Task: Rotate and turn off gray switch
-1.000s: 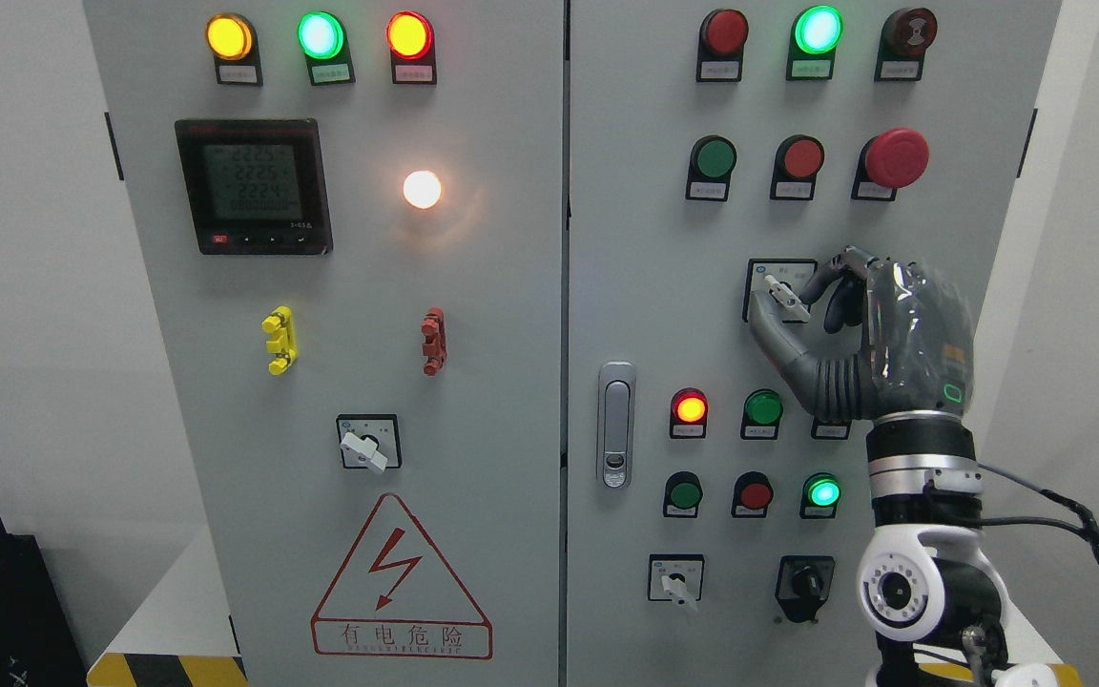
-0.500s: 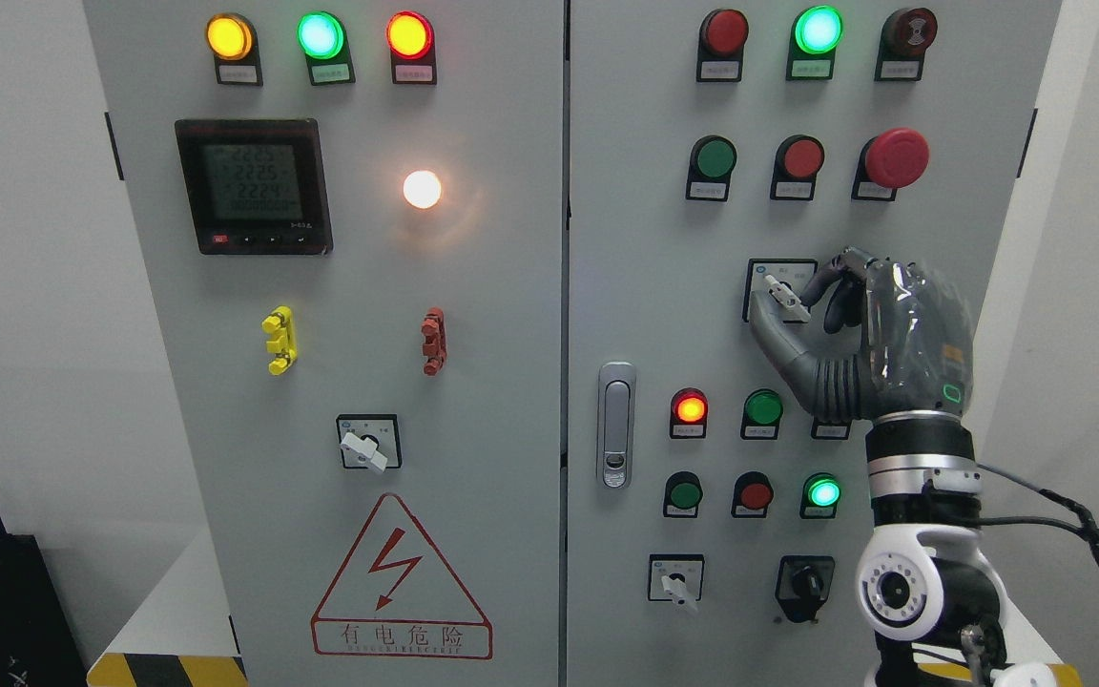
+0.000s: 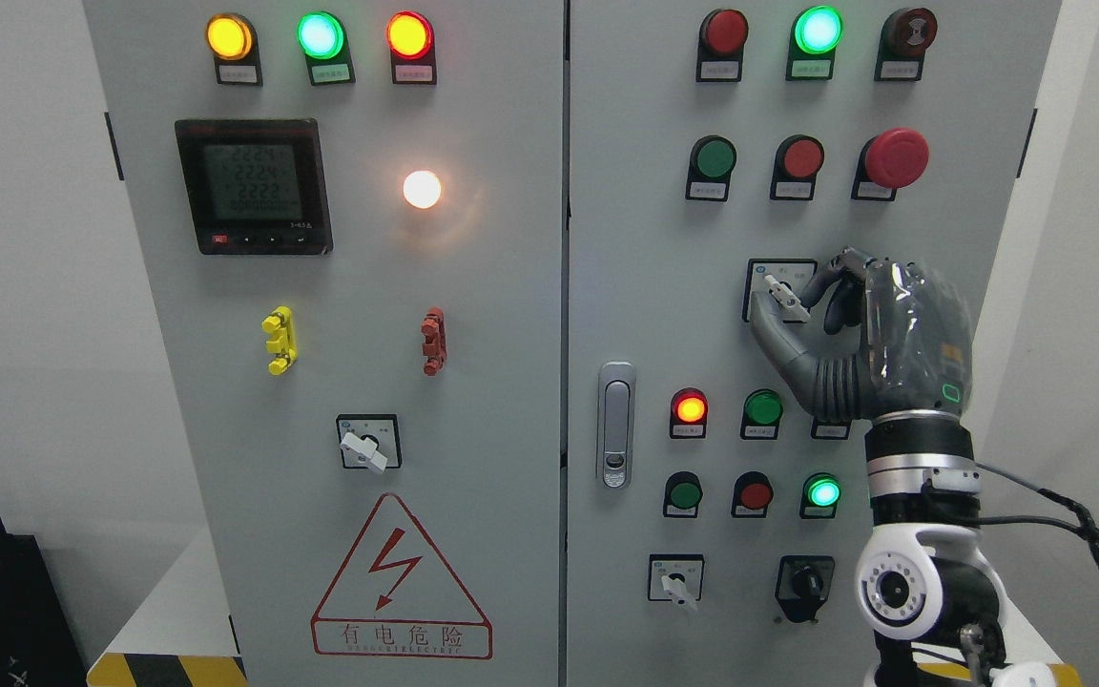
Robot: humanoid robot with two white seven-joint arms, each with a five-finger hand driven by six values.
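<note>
Nothing has moved: your right hand [image 3: 879, 334] pinches the switch [image 3: 784, 294], whose lever slants up-left beyond the fingertips.

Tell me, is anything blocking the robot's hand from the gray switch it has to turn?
No, nothing visible is in the way. The right hand is already at the gray switch on the cabinet's right door, with its thumb below the handle and a finger curled above it. The left hand is out of view.
</note>
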